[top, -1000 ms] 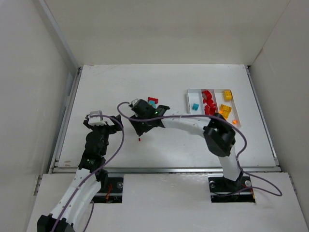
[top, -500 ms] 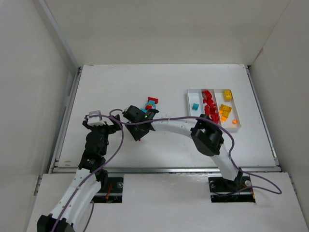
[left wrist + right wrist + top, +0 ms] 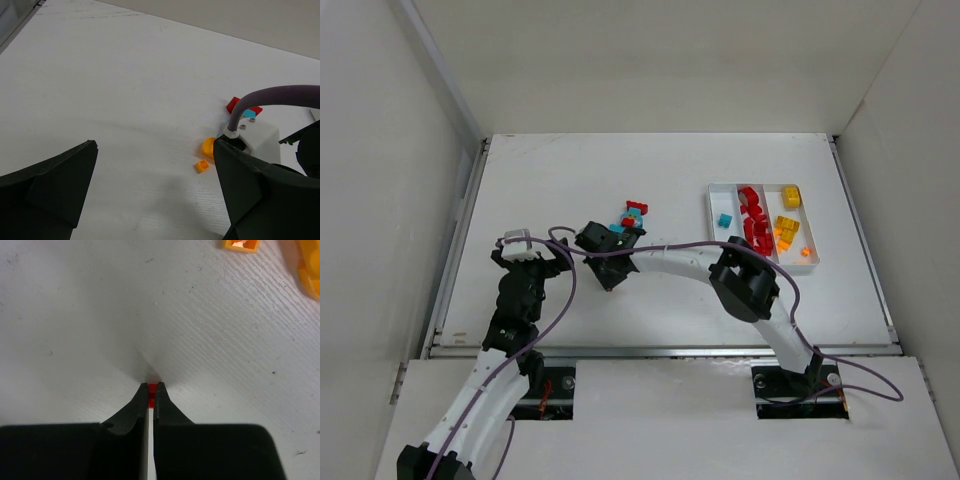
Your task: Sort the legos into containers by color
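Pinching tight, the right tool (image 3: 153, 390) is seen clamped on a tiny red lego (image 3: 154, 386), its tips down at the tabletop (image 3: 75, 315). Two orange legos (image 3: 241, 244) are seen loose at 1 o'clock of it. The left tool (image 3: 155, 150) is held spread wide, with nothing gripped. In the top view, the white tray (image 3: 712, 215) is set off toward 3 o'clock of the right tool.
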`<state>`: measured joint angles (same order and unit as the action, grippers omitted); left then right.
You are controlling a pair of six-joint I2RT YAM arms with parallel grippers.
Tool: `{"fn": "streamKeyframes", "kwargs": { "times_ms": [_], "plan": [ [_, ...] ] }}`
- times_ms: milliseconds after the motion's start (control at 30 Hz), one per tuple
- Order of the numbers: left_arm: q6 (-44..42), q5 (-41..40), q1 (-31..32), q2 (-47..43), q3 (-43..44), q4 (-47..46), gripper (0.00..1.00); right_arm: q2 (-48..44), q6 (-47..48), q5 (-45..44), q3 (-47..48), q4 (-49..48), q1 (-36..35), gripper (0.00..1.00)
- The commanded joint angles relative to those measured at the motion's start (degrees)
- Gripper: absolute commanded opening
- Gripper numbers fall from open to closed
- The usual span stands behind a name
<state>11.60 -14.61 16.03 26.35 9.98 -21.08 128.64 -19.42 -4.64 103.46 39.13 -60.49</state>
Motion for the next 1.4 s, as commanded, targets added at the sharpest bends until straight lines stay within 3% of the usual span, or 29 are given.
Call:
{"fn": "streamKeyframes", "kwargs": {
  "times_ms": [0, 200, 333, 367, 467, 600, 900, 1100, 1300, 1367],
  "plan": [
    [0.09, -0.15, -0.04, -0.51, 1.01, -3.09, 1.0, -0.05, 0.08, -0.01, 1.57, 1.91, -0.68, 0.0],
    [-1.93, 3.01, -0.04, 0.99, 1.62, -3.09, 1.0, -10.58, -2.46, -1.33, -4.57, -0.02, 4.31, 0.0],
    [-3.25, 4.24, -0.04, 4.14, 3.81, -1.87, 1.0, -23.41, -3.08, -2.56, -14.93, -2.04, 16.16, 0.0],
    [-3.25, 4.85, -0.04, 5.37, 3.82, -1.34, 1.0, -27.87, -3.08, -2.56, -19.57, -2.74, 22.02, 0.0],
    [-4.04, 7.92, -0.04, 7.22, 4.87, -1.33, 1.0, -32.04, -1.33, -3.09, -25.57, -3.28, 33.1, 0.0],
    [-5.96, 10.04, -0.04, 10.99, 6.89, -1.86, 1.0, -33.19, 1.66, -4.14, -31.73, -3.88, 42.7, 0.0],
    [-17.13, 14.96, -0.04, 15.31, 11.99, -3.18, 1.0, -28.1, 3.78, -6.09, -28.23, -5.74, 48.97, 0.02],
    [-17.65, 17.24, -0.04, 15.84, 13.14, -1.51, 1.0, -23.79, 5.45, -5.02, -18.13, -2.75, 50.29, 0.02],
    [-25.73, 21.55, 0.49, 19.34, 14.19, -2.91, 1.0, -16.69, 6.59, -5.02, -11.72, -1.61, 51.44, 0.02],
    [-31.52, 23.66, 0.49, 21.1, 14.19, -3.44, 1.0, -15.09, 7.2, -5.02, -10.39, -1.61, 52.23, 0.18]
  ]
}}
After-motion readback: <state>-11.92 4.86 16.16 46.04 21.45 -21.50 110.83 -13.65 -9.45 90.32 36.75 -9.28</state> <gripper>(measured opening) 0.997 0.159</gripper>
